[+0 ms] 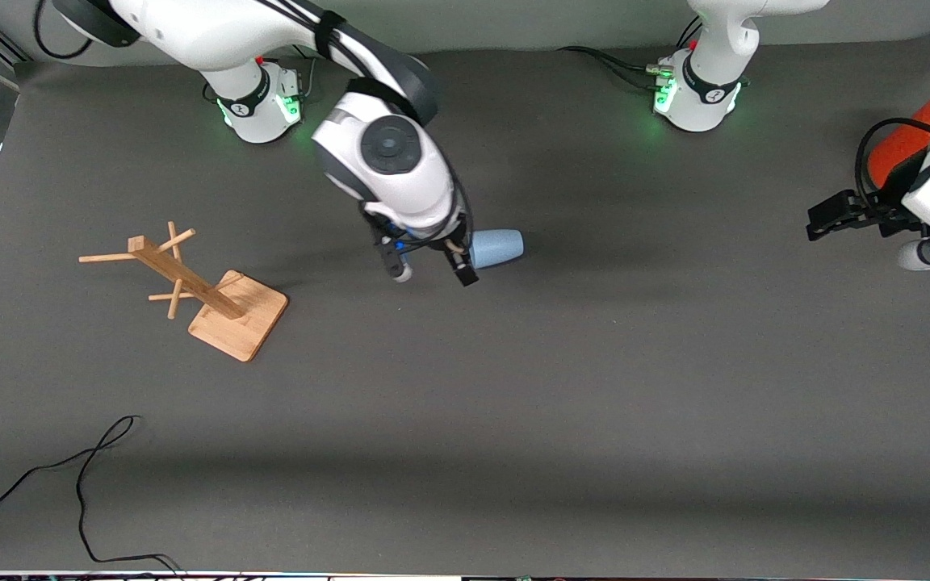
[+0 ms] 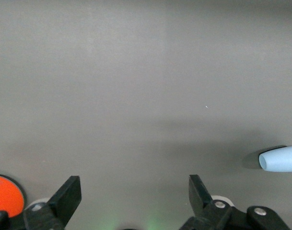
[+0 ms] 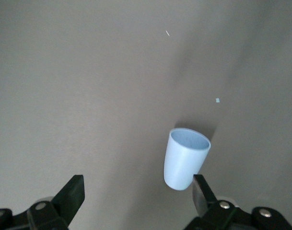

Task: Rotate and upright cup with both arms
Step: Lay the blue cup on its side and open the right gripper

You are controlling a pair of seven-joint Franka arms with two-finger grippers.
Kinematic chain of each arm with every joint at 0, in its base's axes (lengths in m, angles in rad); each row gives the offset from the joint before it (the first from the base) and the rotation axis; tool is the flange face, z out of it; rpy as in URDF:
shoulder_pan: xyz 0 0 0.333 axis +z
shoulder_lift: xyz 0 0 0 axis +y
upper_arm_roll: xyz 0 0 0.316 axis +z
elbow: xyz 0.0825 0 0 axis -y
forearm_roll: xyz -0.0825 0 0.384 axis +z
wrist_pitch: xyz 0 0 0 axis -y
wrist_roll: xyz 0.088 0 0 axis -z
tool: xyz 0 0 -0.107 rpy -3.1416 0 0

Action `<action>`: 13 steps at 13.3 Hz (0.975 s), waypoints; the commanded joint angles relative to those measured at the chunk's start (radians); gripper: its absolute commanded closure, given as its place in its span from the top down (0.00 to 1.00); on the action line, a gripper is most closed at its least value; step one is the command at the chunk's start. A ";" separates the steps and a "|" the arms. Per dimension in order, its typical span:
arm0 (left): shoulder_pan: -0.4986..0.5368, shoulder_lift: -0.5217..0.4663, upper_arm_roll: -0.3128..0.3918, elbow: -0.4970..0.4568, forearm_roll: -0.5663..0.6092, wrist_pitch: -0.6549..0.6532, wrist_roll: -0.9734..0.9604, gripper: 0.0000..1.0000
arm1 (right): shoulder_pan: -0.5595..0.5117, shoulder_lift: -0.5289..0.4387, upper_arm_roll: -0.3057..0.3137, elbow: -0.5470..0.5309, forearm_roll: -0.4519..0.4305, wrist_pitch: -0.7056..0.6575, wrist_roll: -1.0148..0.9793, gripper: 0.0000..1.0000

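Note:
The light-blue cup [image 1: 499,247] lies on its side on the grey table mat, mouth toward the right arm's end, base toward the left arm's end. My right gripper [image 1: 433,273] is open and well up over the mat beside the cup. In the right wrist view the cup [image 3: 185,158] lies just off one fingertip [image 3: 202,190], not between the jaws of my right gripper [image 3: 136,194]. My left gripper [image 1: 827,219] is open and empty, waiting at the left arm's end of the table. Its wrist view shows the left gripper [image 2: 134,191] open and the cup [image 2: 280,159] farther off.
A wooden peg rack [image 1: 205,292] stands toward the right arm's end of the table. An orange-red can [image 1: 901,147] with a grey lid lies by the left arm, also showing in the left wrist view [image 2: 4,194]. A black cable [image 1: 84,476] trails near the front edge.

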 commanded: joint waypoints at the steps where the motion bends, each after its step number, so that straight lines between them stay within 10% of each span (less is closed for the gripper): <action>1: -0.047 -0.007 0.003 -0.001 -0.004 -0.013 -0.058 1.00 | -0.015 -0.119 -0.060 -0.021 0.041 -0.077 -0.259 1.00; 13: -0.420 0.056 0.003 0.019 0.008 0.002 -0.519 1.00 | -0.006 -0.497 -0.583 -0.115 0.248 -0.175 -1.327 1.00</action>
